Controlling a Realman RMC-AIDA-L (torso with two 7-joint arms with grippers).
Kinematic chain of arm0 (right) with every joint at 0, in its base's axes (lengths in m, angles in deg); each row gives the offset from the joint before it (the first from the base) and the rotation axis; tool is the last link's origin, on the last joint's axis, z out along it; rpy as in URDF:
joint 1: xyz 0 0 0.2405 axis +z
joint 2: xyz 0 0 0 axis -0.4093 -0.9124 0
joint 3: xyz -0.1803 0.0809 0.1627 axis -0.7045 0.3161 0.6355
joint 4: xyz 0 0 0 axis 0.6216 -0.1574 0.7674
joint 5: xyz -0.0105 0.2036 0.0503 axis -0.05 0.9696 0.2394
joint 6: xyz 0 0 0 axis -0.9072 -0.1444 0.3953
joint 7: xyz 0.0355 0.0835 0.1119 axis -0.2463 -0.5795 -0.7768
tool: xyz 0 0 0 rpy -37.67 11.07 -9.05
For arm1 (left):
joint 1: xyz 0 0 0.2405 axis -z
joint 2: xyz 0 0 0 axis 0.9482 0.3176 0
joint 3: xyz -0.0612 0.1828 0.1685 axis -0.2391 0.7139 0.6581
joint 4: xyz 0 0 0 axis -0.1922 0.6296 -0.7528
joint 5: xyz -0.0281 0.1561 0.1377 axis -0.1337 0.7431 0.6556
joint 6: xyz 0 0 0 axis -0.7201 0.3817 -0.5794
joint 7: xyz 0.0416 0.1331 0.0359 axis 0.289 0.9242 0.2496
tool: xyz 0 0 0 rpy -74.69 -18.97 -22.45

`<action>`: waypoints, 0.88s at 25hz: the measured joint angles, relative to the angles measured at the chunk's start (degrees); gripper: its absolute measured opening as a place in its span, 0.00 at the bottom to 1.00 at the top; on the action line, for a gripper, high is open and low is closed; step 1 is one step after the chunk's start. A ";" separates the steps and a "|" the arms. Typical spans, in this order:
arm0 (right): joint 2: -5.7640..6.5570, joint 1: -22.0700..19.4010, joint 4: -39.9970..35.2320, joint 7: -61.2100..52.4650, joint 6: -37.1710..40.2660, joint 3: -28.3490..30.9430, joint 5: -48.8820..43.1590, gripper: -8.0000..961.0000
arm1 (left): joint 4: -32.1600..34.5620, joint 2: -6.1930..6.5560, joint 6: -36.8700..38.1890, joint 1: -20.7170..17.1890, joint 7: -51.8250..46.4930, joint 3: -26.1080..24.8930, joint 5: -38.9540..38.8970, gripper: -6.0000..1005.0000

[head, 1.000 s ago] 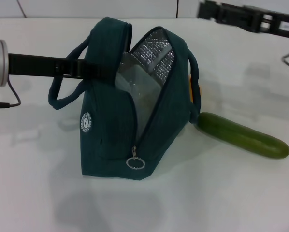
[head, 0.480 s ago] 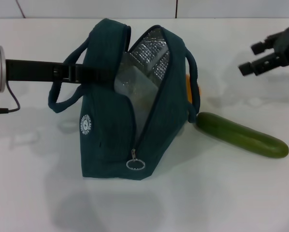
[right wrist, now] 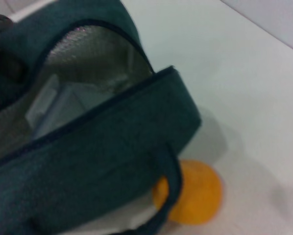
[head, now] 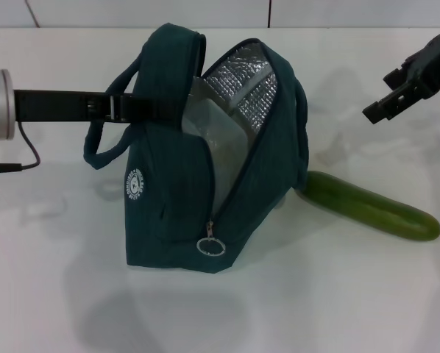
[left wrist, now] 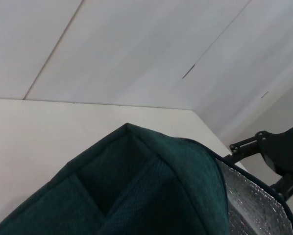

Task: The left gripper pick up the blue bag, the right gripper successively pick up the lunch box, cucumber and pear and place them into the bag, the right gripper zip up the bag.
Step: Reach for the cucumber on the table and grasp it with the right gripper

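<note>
Holding the dark teal fabric bag (head: 205, 169) agape by its rim, clear lunch box (right wrist: 58, 105) inside, the left hand (head: 121, 107) waits; the empty, open-fingered right hand (head: 400, 84) must next descend to the long green cucumber (head: 371, 206) on the white worktop (head: 338, 294).

The blue bag (head: 176, 198) is dark teal fabric with a quilted silver foil lining, a small round white logo and a silver ring zip pull (head: 209, 246). The lunch box (right wrist: 63, 105) inside is clear and pale. The cucumber (head: 371, 206) is glossy dark green. The pear (right wrist: 195, 193) is yellow-orange. Both hands, left hand (head: 124, 107) and right hand (head: 404, 84), are black; the table (head: 352, 294) is white.
</note>
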State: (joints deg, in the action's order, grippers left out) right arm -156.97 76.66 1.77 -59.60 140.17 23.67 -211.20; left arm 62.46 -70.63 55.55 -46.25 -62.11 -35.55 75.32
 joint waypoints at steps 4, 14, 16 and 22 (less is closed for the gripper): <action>-2.38 3.08 0.31 -1.76 -0.33 0.04 -8.98 0.92 | -0.93 0.00 -0.40 0.19 0.74 -0.12 -0.90 0.04; -8.58 5.70 1.79 -1.84 -0.28 -7.74 -15.17 0.92 | -1.51 0.00 -0.87 0.38 0.85 -0.44 -1.75 0.04; -8.97 5.77 2.71 -1.90 -0.46 -9.14 -15.22 0.91 | -1.51 0.01 -0.99 0.41 0.88 -0.43 -1.75 0.04; -9.26 5.83 6.44 -1.93 -2.94 -10.48 -14.99 0.91 | -2.35 -0.02 -1.61 0.86 1.32 -0.10 -1.69 0.04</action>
State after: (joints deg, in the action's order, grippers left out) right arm -166.23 82.49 8.21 -61.53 137.23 13.19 -226.19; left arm 60.12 -70.65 53.94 -45.39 -60.79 -35.65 73.62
